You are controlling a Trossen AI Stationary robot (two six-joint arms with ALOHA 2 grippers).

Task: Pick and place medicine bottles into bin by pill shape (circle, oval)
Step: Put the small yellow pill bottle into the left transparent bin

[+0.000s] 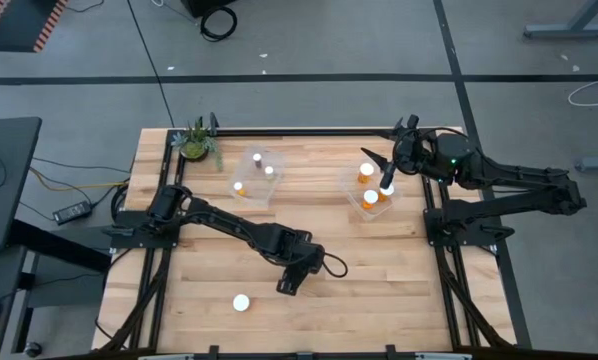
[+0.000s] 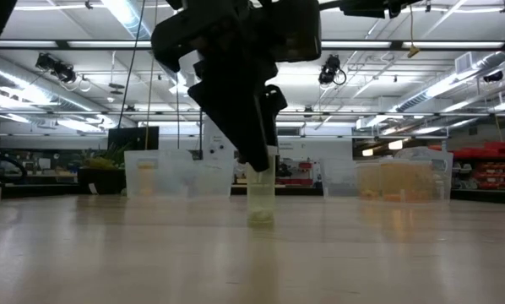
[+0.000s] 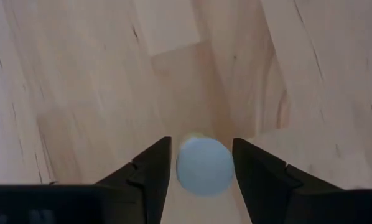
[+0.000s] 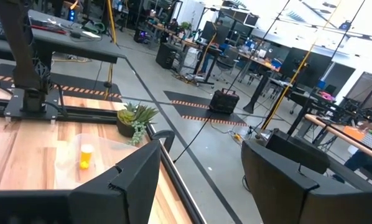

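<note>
My left gripper [image 1: 292,278] is near the middle of the table, part open around a small white-capped medicine bottle [image 3: 203,165]; in the low view the bottle [image 2: 261,198] shows below the fingers. Another white-capped bottle [image 1: 241,302] stands on its base on the table, near the front edge. A clear bin [image 1: 257,175] at the far left holds three bottles. A second clear bin [image 1: 351,190] at the far right holds orange bottles. My right gripper [image 1: 379,168] is open and empty above the right bin, and its own view [image 4: 201,180] shows nothing between the fingers. My left gripper has the bottle's round white cap [image 3: 181,167] between its two fingers, one on each side. The fingers come from above, pointing down. The bottle is upright, and its base [image 2: 261,221] appears to be on the table.
A small green potted plant [image 1: 196,142] stands at the table's far left corner, behind the left bin. A black rail runs along the far edge. Bare wood lies between the two bins and across the near half of the table.
</note>
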